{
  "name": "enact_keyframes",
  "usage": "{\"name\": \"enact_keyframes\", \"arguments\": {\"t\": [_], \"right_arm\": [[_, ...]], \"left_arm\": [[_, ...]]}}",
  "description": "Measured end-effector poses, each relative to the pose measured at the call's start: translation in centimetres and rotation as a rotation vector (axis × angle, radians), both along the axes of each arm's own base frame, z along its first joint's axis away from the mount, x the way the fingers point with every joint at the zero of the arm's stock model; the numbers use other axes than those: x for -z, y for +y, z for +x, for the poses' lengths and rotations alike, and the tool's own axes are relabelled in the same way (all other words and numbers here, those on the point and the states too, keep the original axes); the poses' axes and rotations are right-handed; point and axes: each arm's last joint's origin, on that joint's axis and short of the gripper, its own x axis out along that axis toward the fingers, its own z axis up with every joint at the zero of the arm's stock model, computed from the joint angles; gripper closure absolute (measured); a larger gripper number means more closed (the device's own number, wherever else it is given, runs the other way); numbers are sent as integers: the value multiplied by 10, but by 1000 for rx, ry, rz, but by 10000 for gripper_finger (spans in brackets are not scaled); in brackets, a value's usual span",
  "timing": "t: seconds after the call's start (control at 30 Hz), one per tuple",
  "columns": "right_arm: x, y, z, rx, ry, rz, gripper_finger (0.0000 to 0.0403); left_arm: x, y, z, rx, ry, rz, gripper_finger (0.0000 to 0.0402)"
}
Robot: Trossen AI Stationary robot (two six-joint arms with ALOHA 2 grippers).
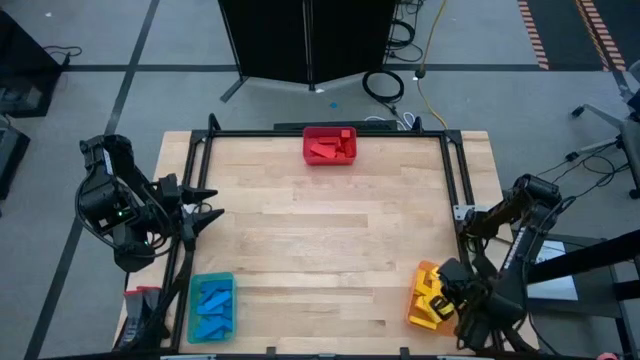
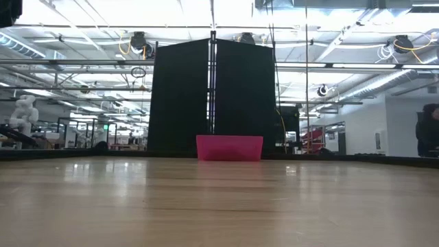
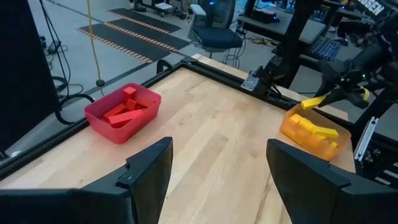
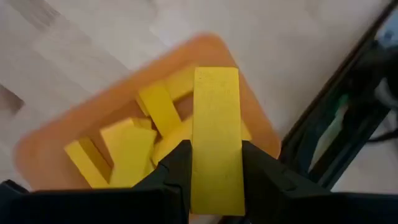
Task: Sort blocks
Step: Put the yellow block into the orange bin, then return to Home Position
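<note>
High view: the bench (image 1: 330, 240) fills the lower middle of the frame. The left arm waits off its 9 o'clock edge, its fingers (image 3: 211, 180) spread wide and holding nothing. A red bin (image 1: 330, 146) of red blocks (image 1: 326, 150) sits at 12 o'clock, a blue bin (image 1: 211, 306) of blue blocks (image 1: 209, 300) at 7 o'clock, an orange bin (image 1: 428, 297) of yellow blocks (image 4: 134, 146) at 5 o'clock. The right fingers (image 4: 214, 168) hover over the orange bin, clamped on one yellow block (image 4: 216, 124).

Wooden table (image 1: 330, 240) with three bins (image 1: 330, 146)
</note>
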Motion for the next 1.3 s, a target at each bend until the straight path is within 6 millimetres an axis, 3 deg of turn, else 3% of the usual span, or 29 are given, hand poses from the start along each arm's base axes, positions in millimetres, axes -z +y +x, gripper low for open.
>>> {"name": "enact_keyframes", "arguments": {"t": [0.13, 0.4, 0.67, 0.83, 0.97, 1.1, 1.3], "right_arm": [[18, 7, -11, 20, 0, 45, 315], [58, 9, -11, 11, -40, 148, 315], [56, 10, -9, 7, -45, 146, 303], [32, 13, -4, -35, -137, 90, 194], [3, 13, -1, -91, -204, 24, 137], [-24, 14, 0, -159, -222, -4, 114], [-76, 10, 10, -207, -377, -20, 113]], "left_arm": [[0, 0, 0, -3, -5, 3, 137], [0, 1, 0, -7, -8, 20, 137], [0, 1, 0, 10, 9, 62, 137], [-1, 0, 0, 12, 3, 42, 137], [0, -3, 1, 41, 35, -7, 137], [-1, -4, 2, 42, 21, -29, 137], [-2, -6, 3, 47, 13, -54, 137]]}}
